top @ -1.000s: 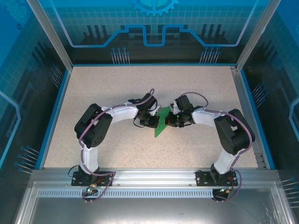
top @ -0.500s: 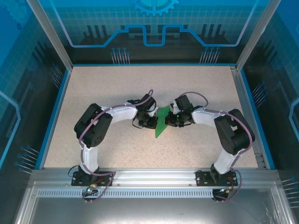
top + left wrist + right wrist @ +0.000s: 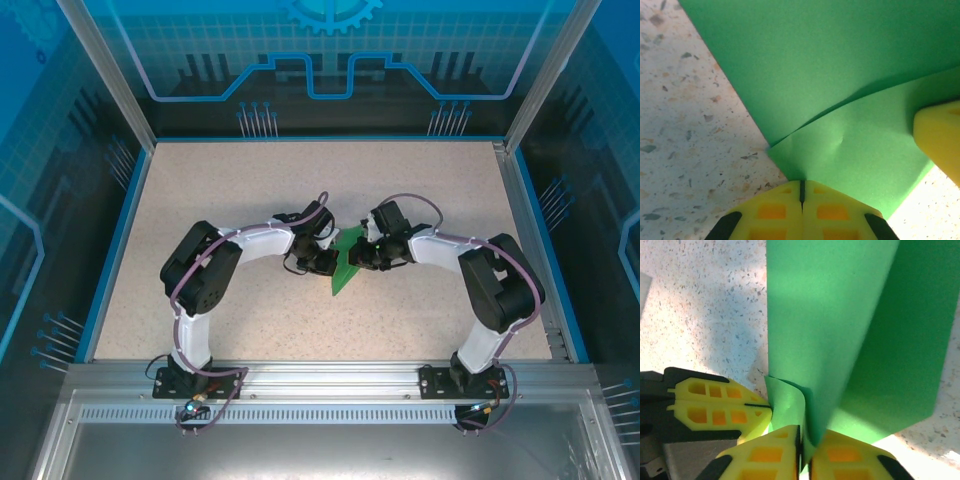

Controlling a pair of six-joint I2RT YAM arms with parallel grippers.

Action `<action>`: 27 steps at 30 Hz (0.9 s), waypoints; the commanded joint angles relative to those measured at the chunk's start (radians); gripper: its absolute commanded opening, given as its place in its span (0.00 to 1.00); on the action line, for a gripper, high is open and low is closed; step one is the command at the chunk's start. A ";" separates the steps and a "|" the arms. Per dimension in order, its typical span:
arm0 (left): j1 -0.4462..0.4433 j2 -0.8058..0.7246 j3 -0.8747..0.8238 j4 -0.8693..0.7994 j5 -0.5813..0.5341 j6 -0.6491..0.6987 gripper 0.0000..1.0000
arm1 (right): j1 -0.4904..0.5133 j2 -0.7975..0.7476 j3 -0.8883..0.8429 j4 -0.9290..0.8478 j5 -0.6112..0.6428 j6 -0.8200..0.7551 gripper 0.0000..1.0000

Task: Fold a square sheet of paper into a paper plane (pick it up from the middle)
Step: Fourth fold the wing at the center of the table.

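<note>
Mid-table on the speckled tabletop (image 3: 200, 190), the square sheet of paper (image 3: 840, 315) sits part-folded, its curled flap pressed down by the tightly closed left gripper (image 3: 801, 189) and its fold nipped narrowly by the right gripper (image 3: 803, 434); edges likely need squaring before any crease is pressed.

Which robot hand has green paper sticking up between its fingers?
The right gripper: the square sheet of paper rises from between its fingers. The left gripper is shut, tips at the paper's edge.

Arms bent inward, left claw (image 3: 801, 194) closed, right claw (image 3: 805, 442) pinching.
</note>
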 commanded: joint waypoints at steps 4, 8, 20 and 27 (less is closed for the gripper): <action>0.005 0.052 0.005 -0.005 -0.017 0.013 0.04 | 0.019 -0.065 0.018 -0.050 0.013 -0.017 0.20; 0.005 0.055 0.007 -0.002 -0.016 0.013 0.04 | 0.019 -0.074 0.016 -0.050 0.005 -0.015 0.20; 0.005 0.059 0.007 0.006 -0.010 0.009 0.04 | 0.031 -0.032 0.041 -0.039 -0.016 -0.011 0.12; 0.005 0.063 0.009 0.007 -0.005 0.008 0.04 | 0.035 0.000 0.059 -0.028 -0.027 -0.002 0.09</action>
